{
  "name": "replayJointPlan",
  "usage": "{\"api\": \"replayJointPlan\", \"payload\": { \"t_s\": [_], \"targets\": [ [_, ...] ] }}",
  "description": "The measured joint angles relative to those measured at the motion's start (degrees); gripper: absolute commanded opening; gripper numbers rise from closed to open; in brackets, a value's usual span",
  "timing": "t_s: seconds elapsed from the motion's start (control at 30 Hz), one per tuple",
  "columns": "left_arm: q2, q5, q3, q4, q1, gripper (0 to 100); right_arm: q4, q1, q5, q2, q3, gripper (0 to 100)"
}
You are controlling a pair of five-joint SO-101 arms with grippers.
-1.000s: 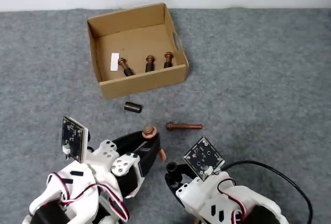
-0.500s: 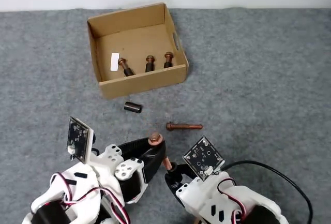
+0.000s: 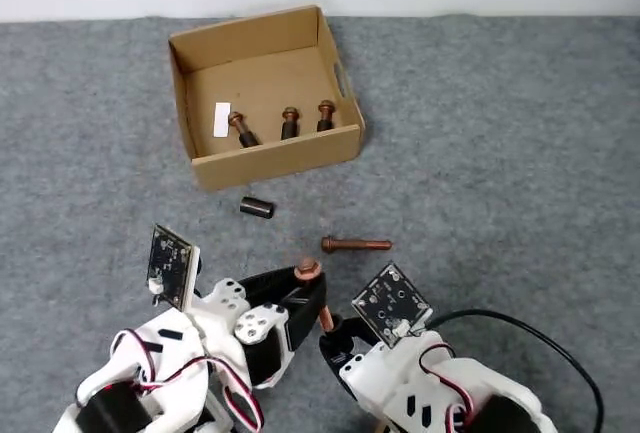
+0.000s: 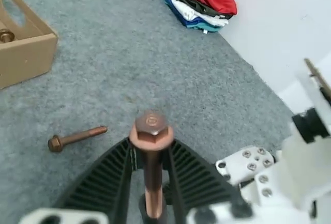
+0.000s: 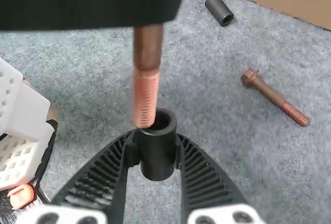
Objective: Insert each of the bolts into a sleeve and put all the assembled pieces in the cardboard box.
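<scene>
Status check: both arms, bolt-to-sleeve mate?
Left gripper shut on bolt, right gripper shut on sleeve. Bolt tip at sleeve rim, not seated. Nothing between them; loose bolt and loose sleeve lie clear.

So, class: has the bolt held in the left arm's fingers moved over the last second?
Yes. In the high view the held bolt has shifted rightward and farther from the cardboard box, which has stayed where it was.

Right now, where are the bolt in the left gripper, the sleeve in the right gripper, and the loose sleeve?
held bolt (image 4: 151, 129), left wrist view, on its hex head.
gripped sleeve (image 5: 156, 157), right wrist view, on its outer wall.
loose sleeve (image 3: 257, 207), high view, mid-body.
</scene>
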Motion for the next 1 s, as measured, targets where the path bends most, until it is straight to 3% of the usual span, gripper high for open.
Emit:
{"api": "replayJointPlan", "payload": {
  "t_s": [0.6, 1.0],
  "targets": [
    [0.53, -0.53, 3.25, -1.67, 0.18, 0, 0.00, 0.00, 0.00, -0.62, 0.00, 0.9],
    [0.00, -4.75, 3.08, 8.35, 5.54, 0, 0.00, -0.26, 0.09, -0.26, 0.18, 0.9]
  ]
}}
